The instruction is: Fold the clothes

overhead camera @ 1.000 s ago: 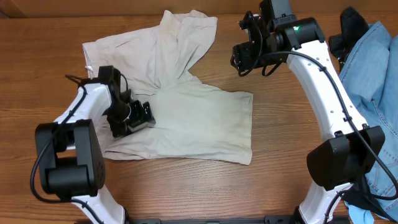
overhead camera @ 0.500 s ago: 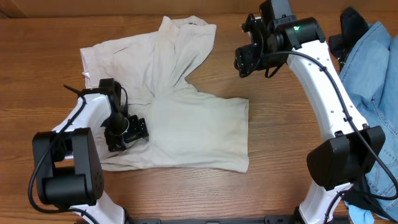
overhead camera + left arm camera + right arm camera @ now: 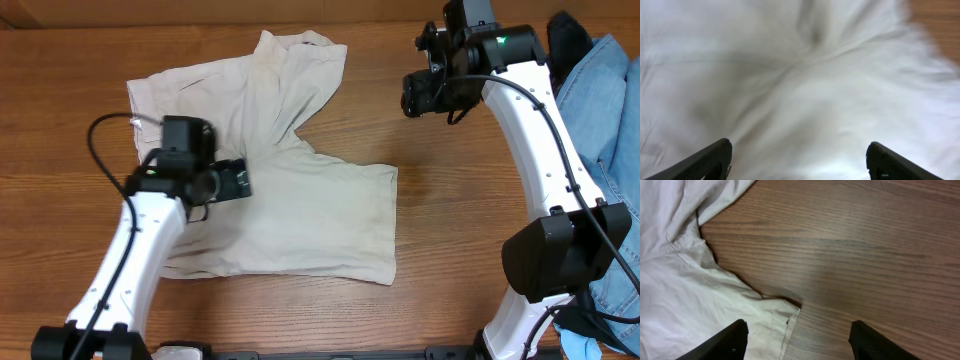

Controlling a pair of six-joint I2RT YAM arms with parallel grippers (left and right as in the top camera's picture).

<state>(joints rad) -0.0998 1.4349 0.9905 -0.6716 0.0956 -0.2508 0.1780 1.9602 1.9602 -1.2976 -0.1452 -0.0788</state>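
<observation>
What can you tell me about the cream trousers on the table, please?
The cream trousers are a soft, cotton-looking garment, wrinkled, lying flat on the wooden table in a bent shape: one part runs toward the far edge, and another stretches right to a stitched hem. Creases gather near the middle. The left end effector hangs over the cloth with its jaws open; it does not touch the cloth.

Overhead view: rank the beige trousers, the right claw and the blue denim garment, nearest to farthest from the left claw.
1. Pale beige cotton trousers, under the left claw.
2. Right claw, upper right.
3. Light blue denim garment, far right edge.
</observation>
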